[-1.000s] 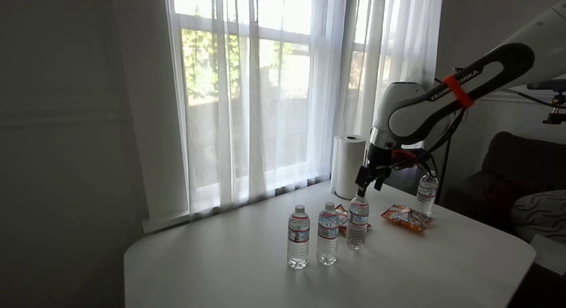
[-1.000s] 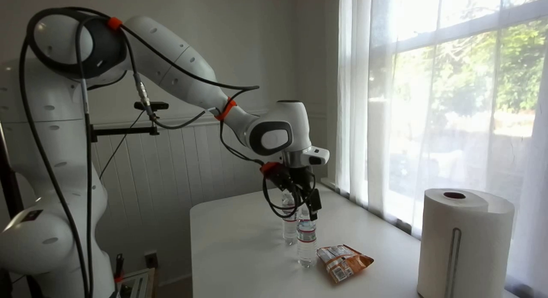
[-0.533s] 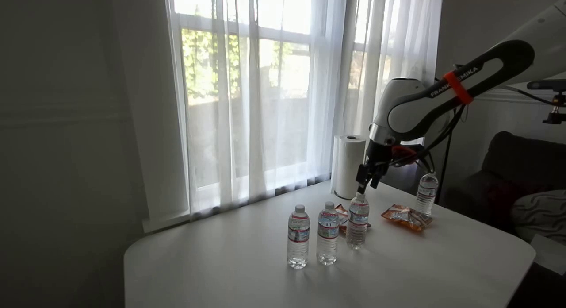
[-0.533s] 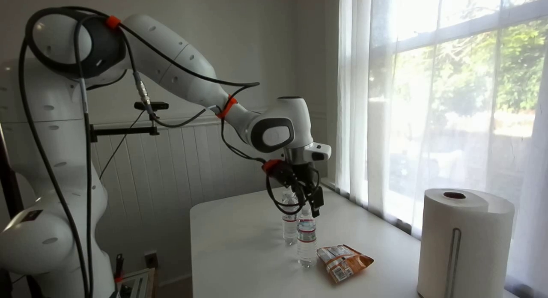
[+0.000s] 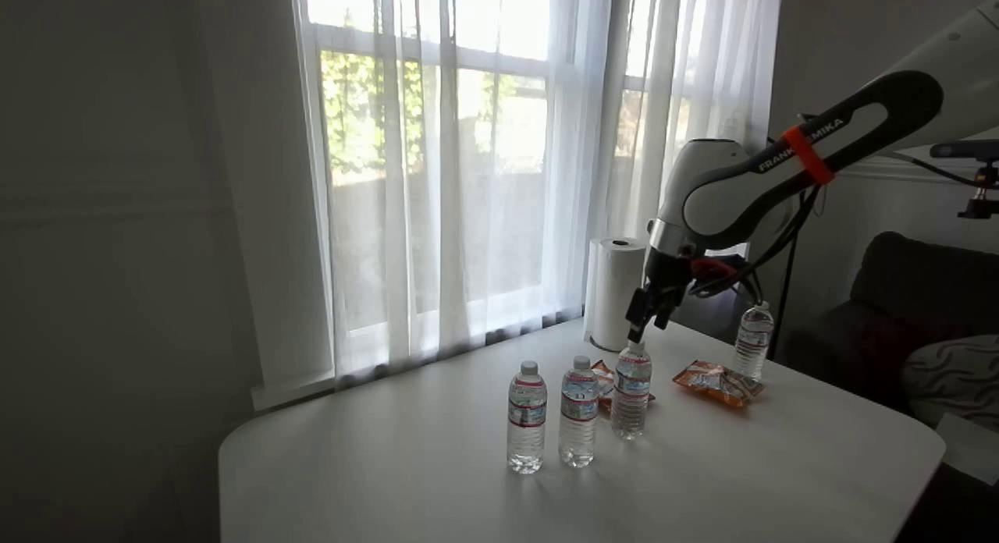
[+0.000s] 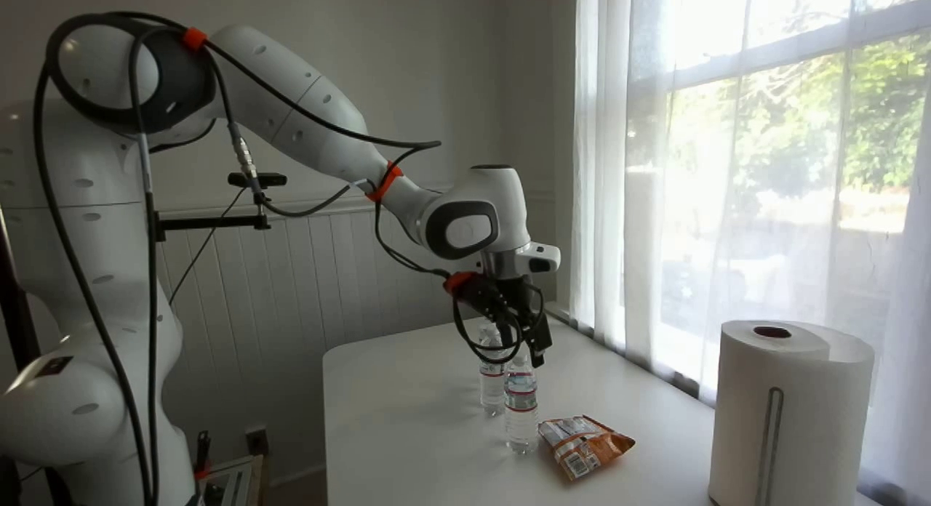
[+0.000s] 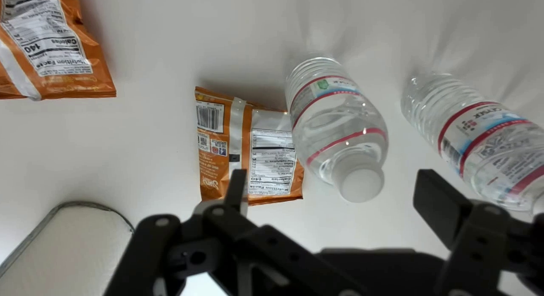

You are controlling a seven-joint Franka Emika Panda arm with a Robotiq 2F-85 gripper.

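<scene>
Jaws spread wide and gripping nothing, the end effector (image 7: 331, 183) is right by the white cap (image 7: 362, 184) of an upright water bottle (image 7: 338, 121); the wrist view shows its fingers (image 7: 440, 204) clear of the cap on either side. This bottle stands well in from the edge of the bench (image 5: 375, 480) along the curtains (image 5: 453, 239), with an orange snack bag (image 7: 250, 147) just beside it. A second bottle (image 7: 488, 134) stands near, and a paper towel roll (image 5: 616, 293) is close to that edge.
</scene>
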